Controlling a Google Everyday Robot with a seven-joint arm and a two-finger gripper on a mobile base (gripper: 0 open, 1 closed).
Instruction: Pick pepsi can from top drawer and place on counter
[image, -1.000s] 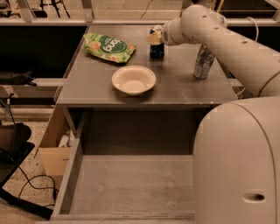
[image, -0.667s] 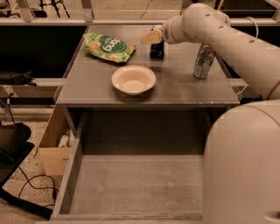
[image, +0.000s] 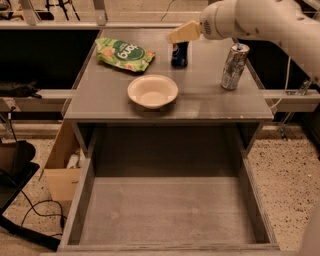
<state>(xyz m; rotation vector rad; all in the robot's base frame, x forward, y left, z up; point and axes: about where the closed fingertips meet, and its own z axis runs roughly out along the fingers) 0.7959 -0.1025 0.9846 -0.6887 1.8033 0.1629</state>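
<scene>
The pepsi can (image: 179, 54), dark blue, stands upright on the counter (image: 210, 102) near its back middle. My gripper (image: 176, 35) hangs just above and slightly left of the can, apart from it, with its beige fingers open and empty. The white arm reaches in from the upper right. The top drawer (image: 165, 215) is pulled out below the counter, and its grey floor is bare.
A taller silver can (image: 234, 66) stands at the counter's right. A white bowl (image: 152, 91) sits at front centre and a green snack bag (image: 124, 52) at back left. A cardboard box (image: 62, 172) is on the floor left of the drawer.
The gripper was down at the pepsi can a second ago. It has let go and risen up and away. The can stays standing on the counter.
</scene>
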